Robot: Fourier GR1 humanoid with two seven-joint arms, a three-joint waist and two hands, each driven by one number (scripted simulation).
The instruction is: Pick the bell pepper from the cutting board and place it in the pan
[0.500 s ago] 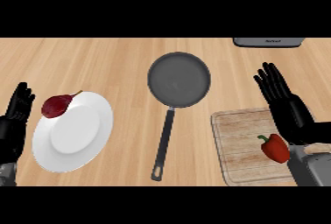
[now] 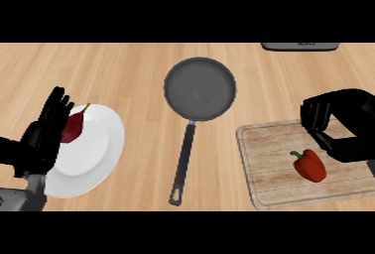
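The pepper (image 2: 310, 165) lies on the board (image 2: 271, 183), near its middle, and the right hand (image 2: 338, 128) is above the board's far right corner with fingers bent downward and thumb apart, holding nothing; the pepper is just beside it, a little nearer and to its left, not touching. If the hand closes from here, I think the fingers may push the pepper's far side and roll it away. Farther left, the pan (image 2: 199, 89) waits with nothing inside, and the left hand (image 2: 45, 134) rests open by the plate (image 2: 95, 149).
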